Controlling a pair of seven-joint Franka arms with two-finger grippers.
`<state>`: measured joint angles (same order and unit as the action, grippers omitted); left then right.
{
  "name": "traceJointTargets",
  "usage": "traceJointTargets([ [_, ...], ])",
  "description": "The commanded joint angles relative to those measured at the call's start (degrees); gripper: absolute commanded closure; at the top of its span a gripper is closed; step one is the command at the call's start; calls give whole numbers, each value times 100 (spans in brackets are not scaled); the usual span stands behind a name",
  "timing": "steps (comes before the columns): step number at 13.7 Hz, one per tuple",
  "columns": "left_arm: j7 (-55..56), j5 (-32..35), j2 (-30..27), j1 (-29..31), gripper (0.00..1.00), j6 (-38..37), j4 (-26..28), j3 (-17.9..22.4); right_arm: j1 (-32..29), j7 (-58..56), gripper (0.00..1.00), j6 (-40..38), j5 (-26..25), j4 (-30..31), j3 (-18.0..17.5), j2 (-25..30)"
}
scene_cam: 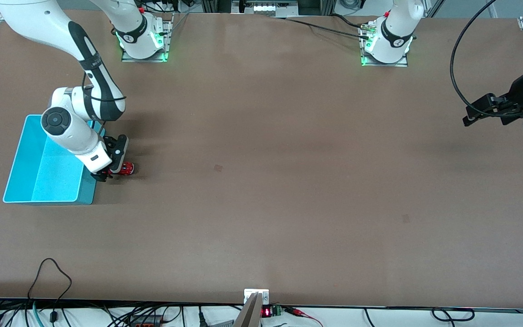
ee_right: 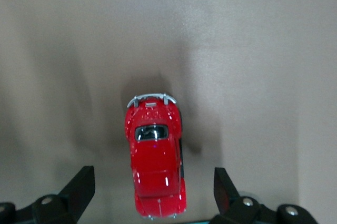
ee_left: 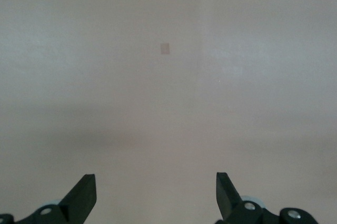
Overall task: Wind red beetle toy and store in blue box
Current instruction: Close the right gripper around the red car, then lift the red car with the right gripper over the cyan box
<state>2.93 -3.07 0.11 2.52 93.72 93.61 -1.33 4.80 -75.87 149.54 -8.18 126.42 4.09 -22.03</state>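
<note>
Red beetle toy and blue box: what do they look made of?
Red beetle toy: glossy painted body, metal or hard plastic, I can't tell which; sharp highlights on the roof, silvery bumper.
Blue box: likely thin moulded plastic; smooth, even cyan walls with a pale rim.

Wide brown table (scene_cam: pixel 288 181), small dark mark (scene_cam: pixel 218 168) mid-surface, black cables (scene_cam: pixel 52 277) along its near edge

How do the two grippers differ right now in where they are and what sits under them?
The right gripper is low beside the blue box, with the red beetle toy between its fingers, untouched; the left gripper waits over bare table at its own arm's end. The right gripper points down at the toy, while the left gripper has nothing between its fingers. Both are open.
</note>
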Motion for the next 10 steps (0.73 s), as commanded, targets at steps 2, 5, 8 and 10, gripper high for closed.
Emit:
traceJointTargets([
  [2, -161, 87, -126, -6, 0, -73, 70, 19, -102, 28, 0, 197, -52, 32, -163, -81],
  [5, -161, 87, -117, 3, 0, -56, 70, 28, -119, 19, 15, 259, -52, 32, -172, -143],
  [8, -161, 87, -108, 38, 0, -38, 70, 45, -111, 19, 44, 259, -60, 15, -190, -143],
  [10, -161, 87, -108, 47, 0, -29, 61, 45, -111, 19, 66, 259, -60, 6, -198, -134],
])
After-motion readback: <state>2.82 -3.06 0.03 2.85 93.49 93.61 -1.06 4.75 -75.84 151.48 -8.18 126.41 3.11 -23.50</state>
